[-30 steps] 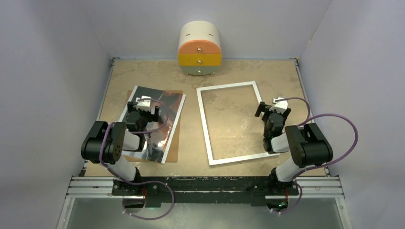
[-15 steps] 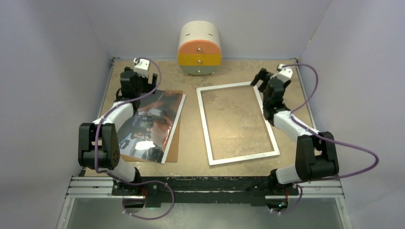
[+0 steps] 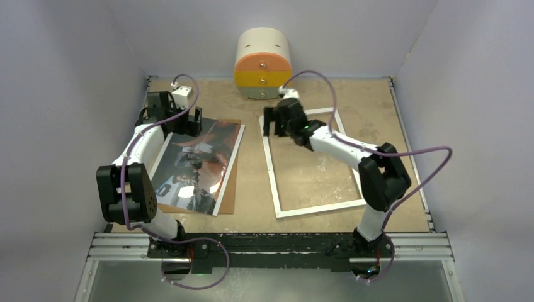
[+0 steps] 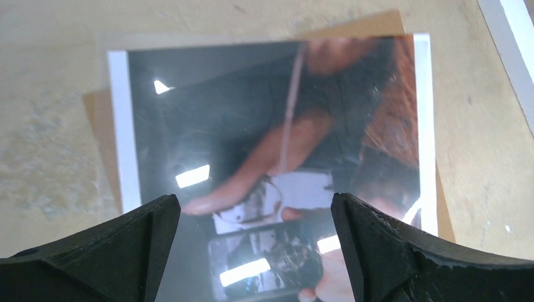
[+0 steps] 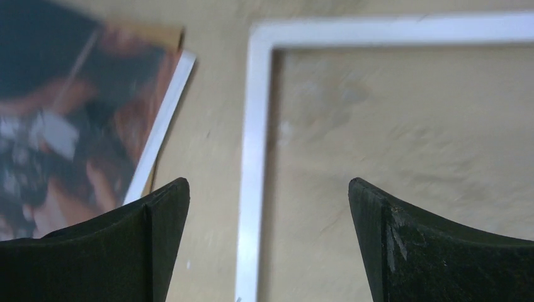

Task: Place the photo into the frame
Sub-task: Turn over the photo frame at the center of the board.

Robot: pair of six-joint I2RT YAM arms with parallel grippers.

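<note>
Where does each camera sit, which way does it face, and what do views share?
Top: above and behind the arms, looking down on the table; both arms, left claw and right claw show.
Left wrist: over the photo, looking down; open fingers show.
Right wrist: over the frame corner, looking down; open fingers show.
Shared: both wrist views show photo and frame.

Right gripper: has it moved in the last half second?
Yes, the right gripper swung left, from the far-right corner of the frame to its far-left corner.
</note>
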